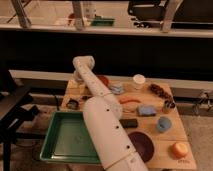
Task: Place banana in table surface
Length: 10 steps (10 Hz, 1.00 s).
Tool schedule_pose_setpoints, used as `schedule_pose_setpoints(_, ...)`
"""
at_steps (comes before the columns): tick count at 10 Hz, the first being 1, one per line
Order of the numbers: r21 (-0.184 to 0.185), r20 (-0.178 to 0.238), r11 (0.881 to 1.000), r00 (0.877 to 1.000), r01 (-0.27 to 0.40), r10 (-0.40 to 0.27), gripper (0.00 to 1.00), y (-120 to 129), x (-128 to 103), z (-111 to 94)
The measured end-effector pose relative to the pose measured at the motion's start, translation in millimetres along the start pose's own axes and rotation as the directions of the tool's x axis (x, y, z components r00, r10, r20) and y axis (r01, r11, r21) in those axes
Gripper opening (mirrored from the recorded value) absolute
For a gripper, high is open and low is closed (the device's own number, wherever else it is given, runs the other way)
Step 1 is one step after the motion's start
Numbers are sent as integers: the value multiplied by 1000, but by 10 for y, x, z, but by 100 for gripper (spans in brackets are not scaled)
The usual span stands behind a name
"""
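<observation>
The table surface [172,136] is a light tan wooden top holding many small items. My white arm reaches from the bottom middle up over it to the back left corner. The gripper [78,80] hangs down behind the arm's last joint, just above the table's back left part, mostly hidden by the arm. A pale patch [73,86] lies on the table under it; I cannot tell whether this is the banana. No other pale-yellow fruit shows. An orange-red carrot-like piece [131,100] lies mid-table and a white cup [139,80] stands at the back.
A green tray [59,142] sits at the front left. Blue pieces [147,110], a blue bowl [163,123], a black block [128,122], a dark red plate [144,146], an orange item [179,149] and a metal cup [169,105] crowd the right half. A small dark object [73,104] lies at left.
</observation>
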Motion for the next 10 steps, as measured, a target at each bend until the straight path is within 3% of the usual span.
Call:
schedule_pose_setpoints(2, -1, 0, 1000, 1000, 0, 0, 78, 0, 0, -7)
schedule_pose_setpoints(4, -8, -1, 1000, 1000, 2, -2, 63, 17, 1, -22)
schedule_pose_setpoints(5, -5, -1, 1000, 1000, 2, -2, 59, 9, -2, -28)
schedule_pose_setpoints(7, -3, -2, 1000, 1000, 1, -1, 60, 9, -1, -35)
schedule_pose_setpoints(9, -4, 0, 1000, 1000, 0, 0, 69, 12, -8, -33)
schedule_pose_setpoints(10, -4, -1, 1000, 1000, 1, -1, 70, 10, -8, -37)
